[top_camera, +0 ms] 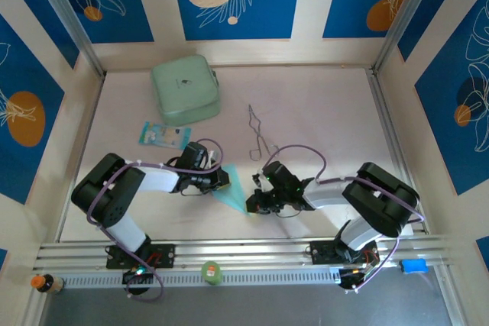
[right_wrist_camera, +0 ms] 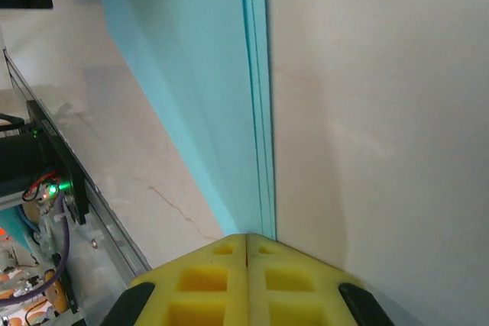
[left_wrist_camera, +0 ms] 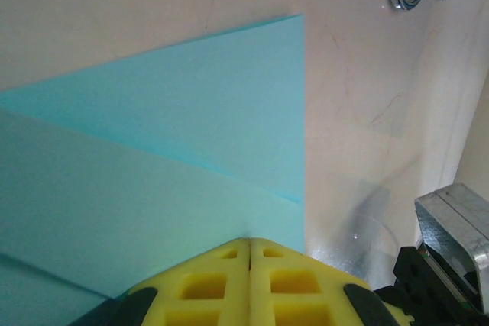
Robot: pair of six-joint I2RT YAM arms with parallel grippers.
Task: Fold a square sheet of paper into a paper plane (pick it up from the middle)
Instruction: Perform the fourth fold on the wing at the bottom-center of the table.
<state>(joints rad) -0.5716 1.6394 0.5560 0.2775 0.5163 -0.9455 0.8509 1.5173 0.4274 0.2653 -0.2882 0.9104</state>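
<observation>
I see the folded paper (top_camera: pixel 230 193) lying flat near the 6 o'clock edge of the table (top_camera: pixel 328 112). My left gripper (top_camera: pixel 221 181) sits at the paper's 10 o'clock and my right gripper (top_camera: pixel 253 205) at its 4 o'clock. Both have their fingers pressed together, tips at the paper.

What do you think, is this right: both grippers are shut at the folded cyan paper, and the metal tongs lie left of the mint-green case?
Not quite. The top external view shows the metal tongs right of the mint-green case, not left. The rest holds: the left gripper and the right gripper are both shut at the folded cyan paper.
</observation>
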